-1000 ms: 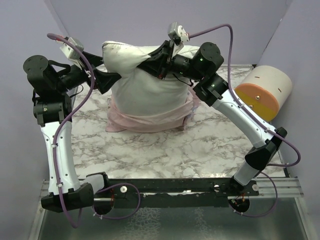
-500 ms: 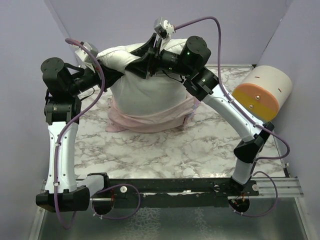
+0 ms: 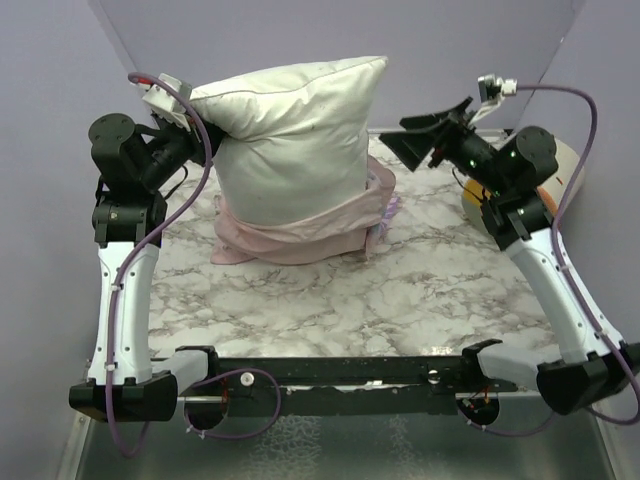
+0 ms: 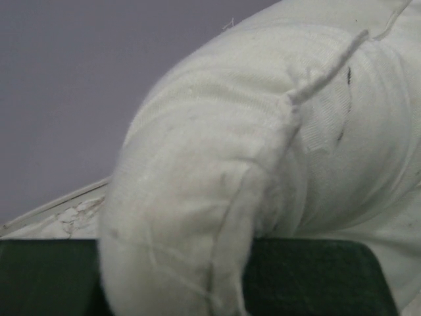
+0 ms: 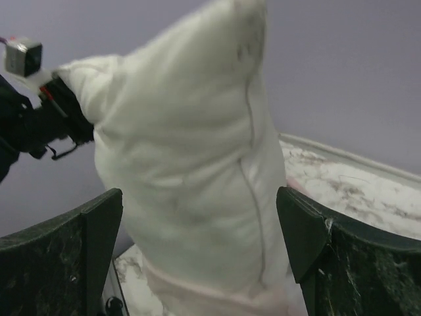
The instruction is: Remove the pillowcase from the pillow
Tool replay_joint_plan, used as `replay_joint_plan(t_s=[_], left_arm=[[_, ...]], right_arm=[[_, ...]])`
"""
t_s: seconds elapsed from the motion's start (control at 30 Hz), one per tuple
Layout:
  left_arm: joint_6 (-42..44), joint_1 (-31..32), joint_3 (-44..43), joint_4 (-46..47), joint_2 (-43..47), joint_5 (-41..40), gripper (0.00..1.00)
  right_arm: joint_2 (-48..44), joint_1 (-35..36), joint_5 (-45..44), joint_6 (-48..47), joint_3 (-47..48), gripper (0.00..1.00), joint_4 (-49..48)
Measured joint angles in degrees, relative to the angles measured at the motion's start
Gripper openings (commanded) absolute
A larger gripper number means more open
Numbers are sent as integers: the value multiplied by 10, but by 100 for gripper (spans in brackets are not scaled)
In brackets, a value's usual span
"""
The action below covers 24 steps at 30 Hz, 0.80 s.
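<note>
Marbled worktop (image 3: 300, 300), lilac walls on three sides. The pillow (image 3: 295, 130) was noted standing on end toward the back, its upper left corner clamped in the left end effector (image 3: 198, 126). The pillowcase (image 3: 300, 235) was found bunched in a band around the pillow's foot, pale pink inner side out, with most of the pillow bared. The right end effector (image 3: 405, 142) was held well apart from the pillow on the right, jaws spread wide, nothing between them.

Step judged: last strip, cover nearly off. The next move was judged to call for the bunched fabric to be gripped or pinned low by the free end effector while the pillow is lifted clear.

No brand, label or writing could be read.
</note>
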<state>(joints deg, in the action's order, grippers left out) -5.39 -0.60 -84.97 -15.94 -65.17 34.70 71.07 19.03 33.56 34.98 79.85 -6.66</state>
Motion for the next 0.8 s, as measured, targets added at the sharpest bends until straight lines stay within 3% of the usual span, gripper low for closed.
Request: replay_joint_plan(t_s=[0.17,0.4,0.8], left_arm=[[1,-2,-26,-5,-9,-42,0],[2,-2,-48,-27,-17,-44,0],[12,-2,-65,-60,-17,-43,0]], right_arm=[[-84,-22,-15,4,-155,100,23],[-84,-23,-40,28,-297,99,37],[49,-26,-40,119,-267,97,-80]])
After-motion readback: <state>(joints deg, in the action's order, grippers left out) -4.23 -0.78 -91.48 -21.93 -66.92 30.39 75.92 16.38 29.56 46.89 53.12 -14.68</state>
